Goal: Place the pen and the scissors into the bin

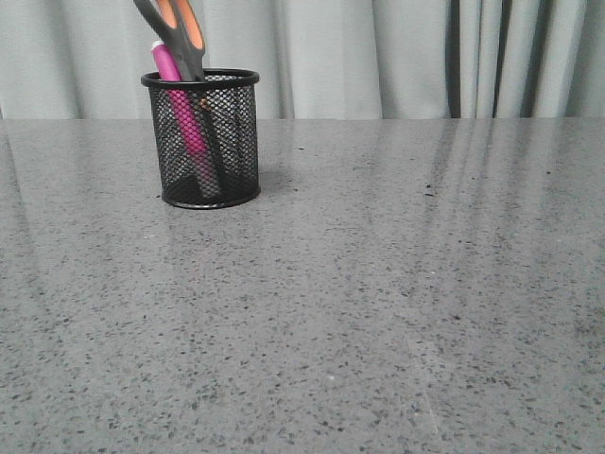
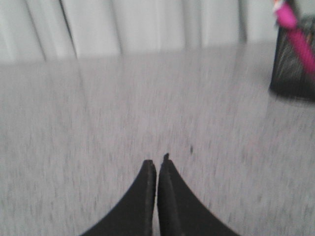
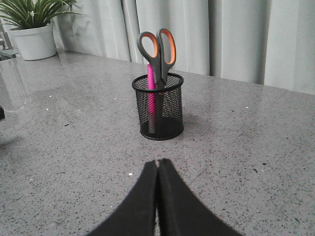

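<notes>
The black wire-mesh bin stands upright on the grey table at the back left. The pink pen and the scissors with grey and orange handles stand inside it, handles up. In the right wrist view the bin holds the scissors and the pen; my right gripper is shut and empty, well short of the bin. In the blurred left wrist view my left gripper is shut and empty over bare table, with the bin and pen far off. Neither gripper shows in the front view.
The speckled grey table fills the front view, with pale curtains behind. A potted plant in a white pot stands at the table's far corner in the right wrist view.
</notes>
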Action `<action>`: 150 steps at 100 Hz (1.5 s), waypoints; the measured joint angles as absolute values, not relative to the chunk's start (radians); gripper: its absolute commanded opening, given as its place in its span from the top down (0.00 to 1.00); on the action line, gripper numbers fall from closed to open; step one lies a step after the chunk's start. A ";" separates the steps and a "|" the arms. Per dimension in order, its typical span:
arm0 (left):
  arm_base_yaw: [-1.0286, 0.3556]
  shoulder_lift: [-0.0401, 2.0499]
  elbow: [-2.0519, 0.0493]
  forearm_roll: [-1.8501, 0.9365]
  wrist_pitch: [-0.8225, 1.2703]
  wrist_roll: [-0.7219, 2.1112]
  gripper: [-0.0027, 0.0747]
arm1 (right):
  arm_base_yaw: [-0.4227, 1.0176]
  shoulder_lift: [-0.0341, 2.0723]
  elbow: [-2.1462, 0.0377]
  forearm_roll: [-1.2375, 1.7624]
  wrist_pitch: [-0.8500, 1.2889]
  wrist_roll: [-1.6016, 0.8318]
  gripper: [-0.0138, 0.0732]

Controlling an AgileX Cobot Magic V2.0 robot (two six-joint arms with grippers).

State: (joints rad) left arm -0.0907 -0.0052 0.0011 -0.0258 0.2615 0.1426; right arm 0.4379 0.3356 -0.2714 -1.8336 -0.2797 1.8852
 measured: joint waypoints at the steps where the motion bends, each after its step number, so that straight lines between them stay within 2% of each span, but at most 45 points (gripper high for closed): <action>1: -0.089 -0.005 0.001 -0.026 0.266 0.144 0.99 | 0.438 0.336 -0.271 -1.834 -0.280 1.885 0.90; 15: -0.086 -0.005 0.001 -0.033 0.331 0.146 0.99 | 0.438 0.336 -0.271 -1.834 -0.280 1.885 0.90; 93: -0.086 -0.005 0.001 -0.035 0.331 0.146 0.99 | 0.438 0.336 -0.269 -1.834 -0.275 1.885 0.90; 115: -0.086 -0.005 0.001 -0.035 0.331 0.146 0.99 | 0.438 0.336 -0.195 -1.834 0.000 1.891 0.90; 150: -0.086 -0.005 0.001 -0.035 0.331 0.146 0.99 | 0.438 0.336 -0.079 -1.816 0.187 1.960 0.90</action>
State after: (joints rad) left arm -0.0865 -0.0052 0.0011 -0.0351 0.3305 0.1462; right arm 0.4379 0.3356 -0.0793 -1.8158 0.1870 1.9601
